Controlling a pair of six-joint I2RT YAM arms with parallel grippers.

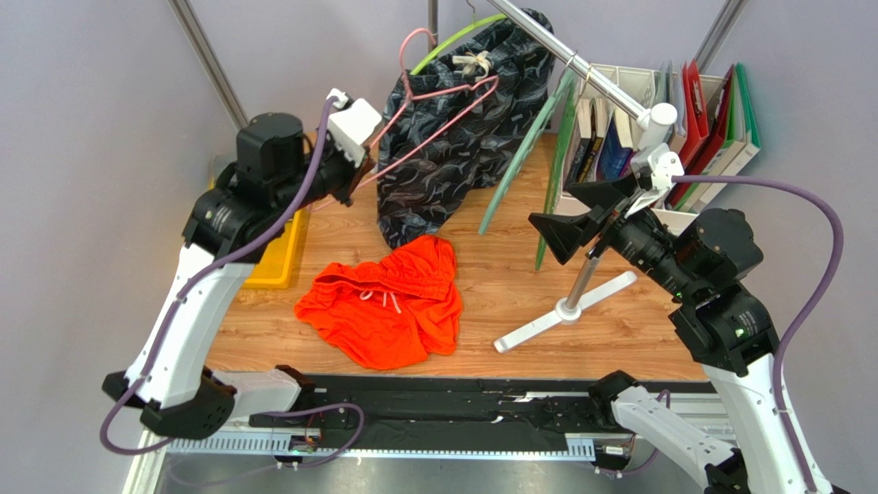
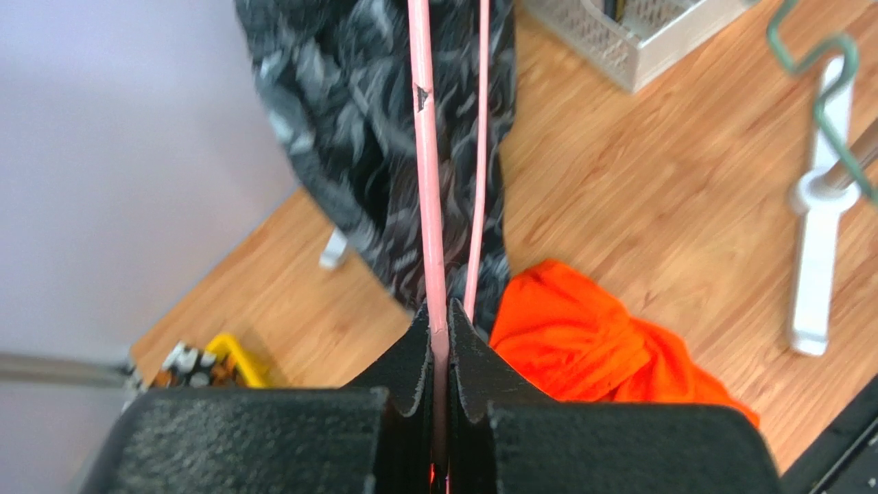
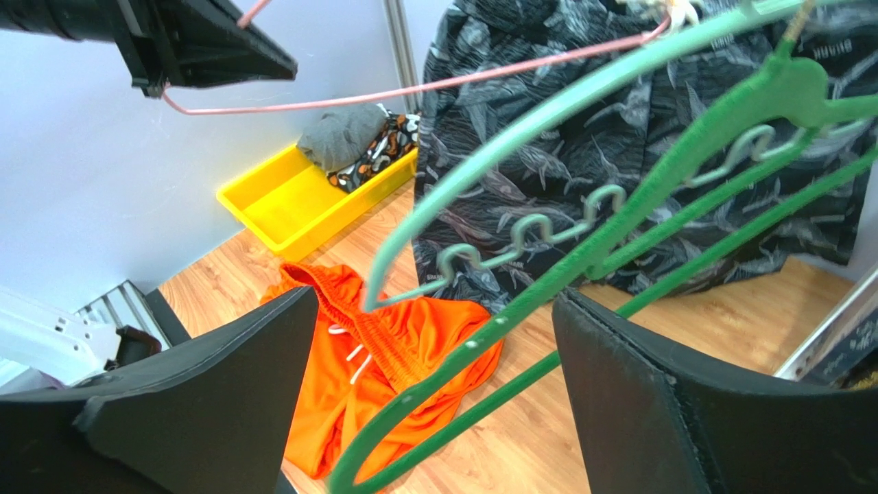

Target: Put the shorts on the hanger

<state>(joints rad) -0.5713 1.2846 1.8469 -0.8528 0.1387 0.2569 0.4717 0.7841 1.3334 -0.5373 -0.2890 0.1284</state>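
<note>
On the wooden tabletop point(image 1: 495, 298), the orange-red shorts point(image 1: 386, 301) lie crumpled in a loose heap near the middle, waistband and white drawstring facing up, with neither hand touching them. Up at the left, the left hand point(image 2: 440, 340) is clenched on the thin pink hanger point(image 2: 425, 154), pinching one wire between its fingers. The hanger reaches from there across the black wavy-patterned garment point(image 1: 453, 144) that hangs from the metal rail point(image 1: 577, 62). The shorts sit below and in front of this garment, well apart from the pink hanger. At the right, the right hand point(image 3: 435, 298) is released, its fingers spread wide. In the right wrist view the green hangers point(image 3: 660, 175) cross the gap between them; whether they touch a finger cannot be told. A yellow bin point(image 3: 278, 201) holding folded cloth sits at the tabletop's far left edge.
</note>
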